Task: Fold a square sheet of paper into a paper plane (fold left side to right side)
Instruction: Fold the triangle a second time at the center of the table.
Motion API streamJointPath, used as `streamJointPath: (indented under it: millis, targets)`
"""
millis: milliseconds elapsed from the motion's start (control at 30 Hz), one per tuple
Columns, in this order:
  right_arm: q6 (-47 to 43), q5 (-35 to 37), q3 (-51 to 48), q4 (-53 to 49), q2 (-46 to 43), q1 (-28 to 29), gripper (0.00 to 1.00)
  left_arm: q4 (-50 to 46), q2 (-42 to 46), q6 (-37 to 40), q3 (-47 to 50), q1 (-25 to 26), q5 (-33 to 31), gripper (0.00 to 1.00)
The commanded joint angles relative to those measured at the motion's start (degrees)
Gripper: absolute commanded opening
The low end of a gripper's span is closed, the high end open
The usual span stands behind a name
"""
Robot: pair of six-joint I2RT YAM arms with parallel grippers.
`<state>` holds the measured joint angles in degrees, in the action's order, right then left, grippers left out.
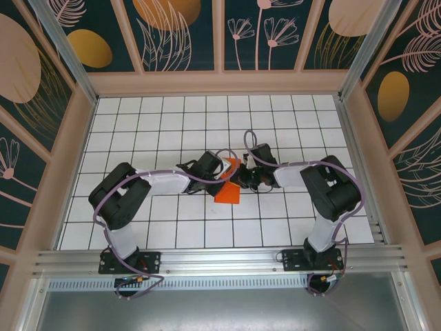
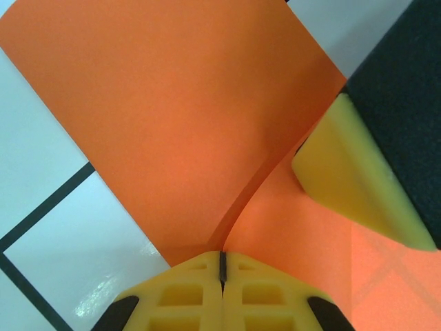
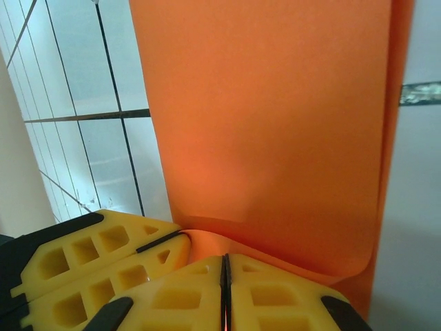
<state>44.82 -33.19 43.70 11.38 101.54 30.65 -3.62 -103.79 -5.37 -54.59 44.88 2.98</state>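
Observation:
The square sheet of paper point(image 1: 227, 189) is bright orange and lies mid-table, one part raised between the two grippers. My left gripper point(image 1: 222, 170) comes at it from the left, my right gripper point(image 1: 241, 181) from the right. In the left wrist view the sheet point(image 2: 172, 103) bends upward and its curled edge runs into my left gripper point(image 2: 222, 265), which is shut on it. One of the right gripper's yellow fingers point(image 2: 344, 179) presses on the paper beside it. In the right wrist view the sheet point(image 3: 275, 124) curls into my right gripper point(image 3: 224, 276), slightly open, next to the left gripper's fingers point(image 3: 96, 265).
The white gridded table point(image 1: 172, 124) is walled in by wooden panels point(image 1: 220, 81) at the back and sides. An aluminium rail point(image 1: 220, 262) carrying both arm bases runs along the near edge.

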Motion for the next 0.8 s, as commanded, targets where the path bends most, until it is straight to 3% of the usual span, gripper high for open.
streamJointPath:
  millis: [0, 767]
  targets:
    - [-1.6, 1.6, 0.9, -1.8, 0.3, 0.4, 0.11, -0.5, -0.7, 0.0, -0.8, -0.4, 0.9, 0.01]
    - [-2.5, 4.8, 0.8, -5.3, -0.4, 1.4, 0.12, 0.0, -1.1, -0.5, -1.8, -0.3, -0.9, 0.01]
